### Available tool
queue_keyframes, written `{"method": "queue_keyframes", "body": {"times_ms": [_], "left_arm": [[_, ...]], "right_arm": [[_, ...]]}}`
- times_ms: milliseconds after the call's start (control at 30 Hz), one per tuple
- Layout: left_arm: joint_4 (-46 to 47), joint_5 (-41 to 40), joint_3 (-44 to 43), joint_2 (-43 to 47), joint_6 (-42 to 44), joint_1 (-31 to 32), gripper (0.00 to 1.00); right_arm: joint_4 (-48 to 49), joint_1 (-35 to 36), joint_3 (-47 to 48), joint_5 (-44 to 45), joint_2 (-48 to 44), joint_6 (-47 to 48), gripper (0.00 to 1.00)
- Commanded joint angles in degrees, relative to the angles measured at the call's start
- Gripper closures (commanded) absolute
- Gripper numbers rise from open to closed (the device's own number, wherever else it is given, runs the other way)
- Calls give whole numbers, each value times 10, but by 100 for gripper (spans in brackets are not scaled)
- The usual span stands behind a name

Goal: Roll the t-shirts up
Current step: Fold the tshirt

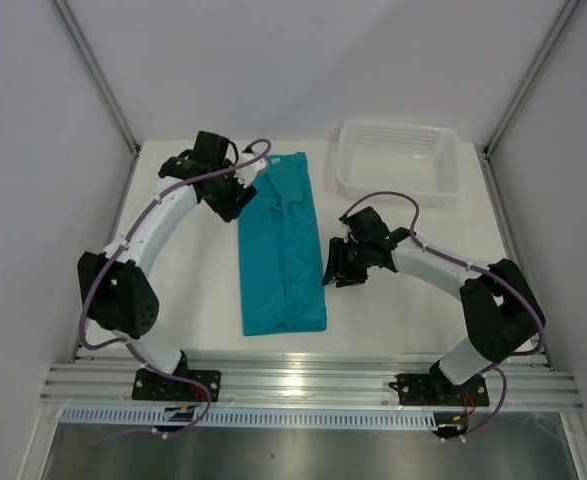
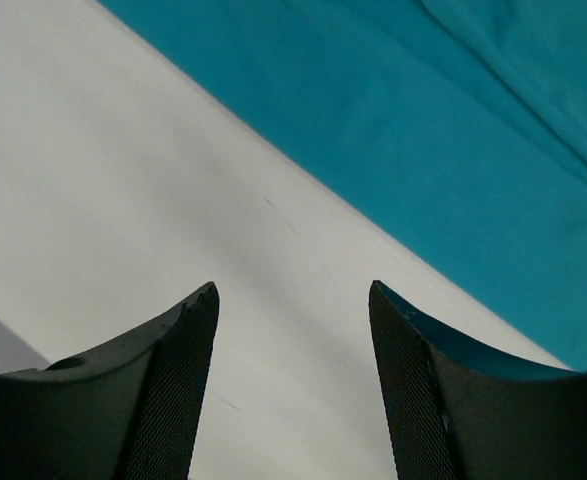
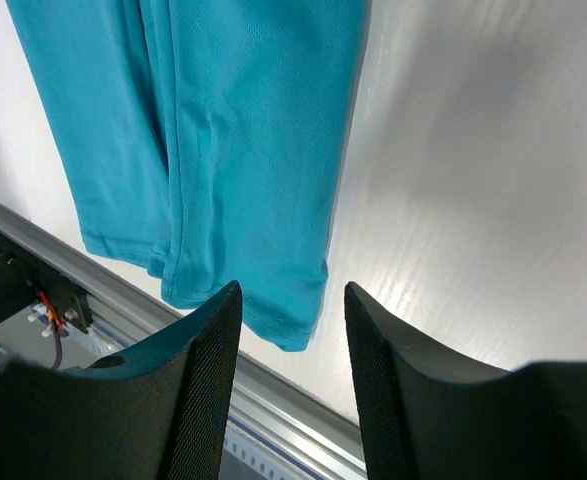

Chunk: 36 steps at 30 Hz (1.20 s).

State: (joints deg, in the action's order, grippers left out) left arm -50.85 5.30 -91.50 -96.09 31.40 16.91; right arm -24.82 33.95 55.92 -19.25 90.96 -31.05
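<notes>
The soft teal t-shirt (image 1: 283, 250) lies in a long flat strip. Just short of it, the left gripper (image 2: 293, 292) and right gripper (image 3: 291, 290) hold bumpy black jaws apart, empty.

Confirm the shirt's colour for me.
The shirt is plain teal; the top view shows it best.

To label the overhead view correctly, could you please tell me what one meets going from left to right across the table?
Left arm's fingers → teal t-shirt → right arm's fingers → white basket.
</notes>
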Motion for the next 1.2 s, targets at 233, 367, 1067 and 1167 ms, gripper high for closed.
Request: {"method": "queue_keyframes", "body": {"times_ms": [233, 367, 1067, 1167], "left_arm": [[-34, 108, 225, 235, -14, 15, 29], [29, 74, 330, 333, -16, 44, 0], [184, 124, 651, 546, 287, 198, 26], [162, 146, 661, 504, 355, 223, 22]], "right_arm": [[-92, 9, -3, 141, -125, -4, 50], [-100, 9, -37, 154, -173, -4, 48], [68, 124, -108, 113, -49, -90, 61], [68, 133, -101, 108, -32, -89, 61]]}}
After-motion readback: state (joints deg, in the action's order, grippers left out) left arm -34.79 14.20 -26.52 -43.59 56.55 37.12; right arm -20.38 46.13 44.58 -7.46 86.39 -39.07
